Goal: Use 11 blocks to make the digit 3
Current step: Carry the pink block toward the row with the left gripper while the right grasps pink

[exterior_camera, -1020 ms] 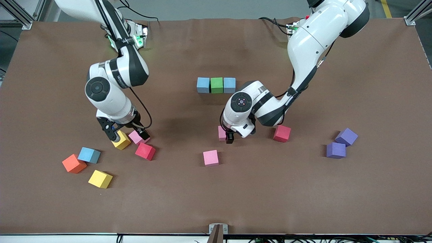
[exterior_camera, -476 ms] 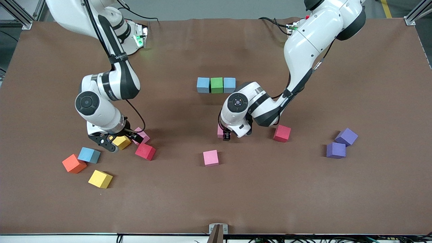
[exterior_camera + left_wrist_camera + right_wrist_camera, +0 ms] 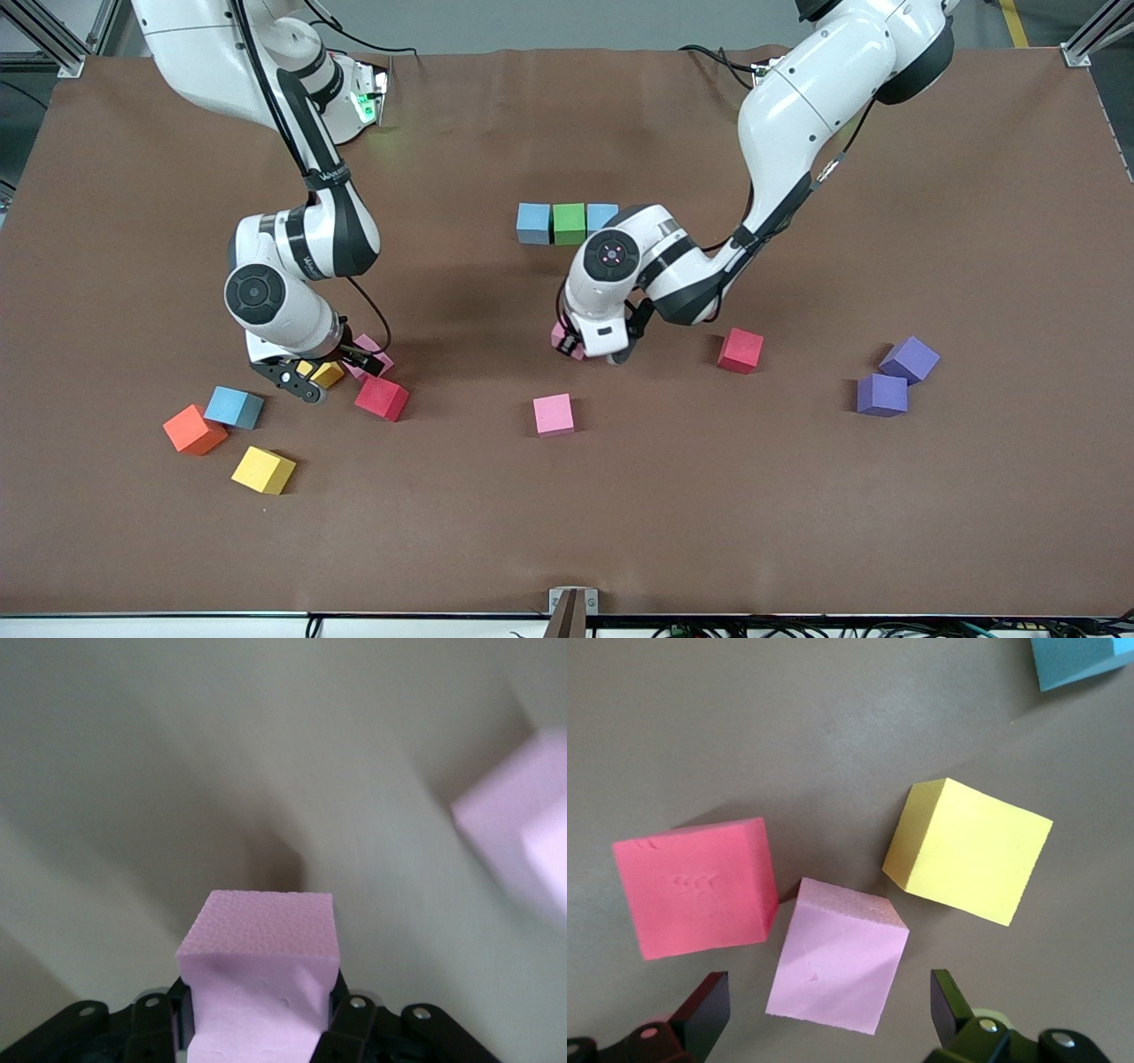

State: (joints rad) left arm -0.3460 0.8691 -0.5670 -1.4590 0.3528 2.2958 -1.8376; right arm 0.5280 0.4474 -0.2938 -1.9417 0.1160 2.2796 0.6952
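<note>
Digit 3, begun: one bar of three cubes, upper centre of the front view; light blue cube (image 3: 533, 222), green cube (image 3: 569, 223), second light blue cube (image 3: 602, 215), touching in a straight row, the last partly hidden.
Held pink cube (image 3: 561, 339) (image 3: 261, 966): clamped in the left gripper (image 3: 571, 346), centre of frame, just below the row.
Loose pink cube (image 3: 554, 414): flat, lower centre.
Red cube (image 3: 741, 350): alone, mid-height, toward the left arm's end.
Purple cubes (image 3: 910, 359) (image 3: 882, 394): a near pair at that end, turned differently.
Cluster at the right arm's end: pink (image 3: 837, 961), yellow (image 3: 967, 850), red (image 3: 695, 886), close together, each skewed.
</note>
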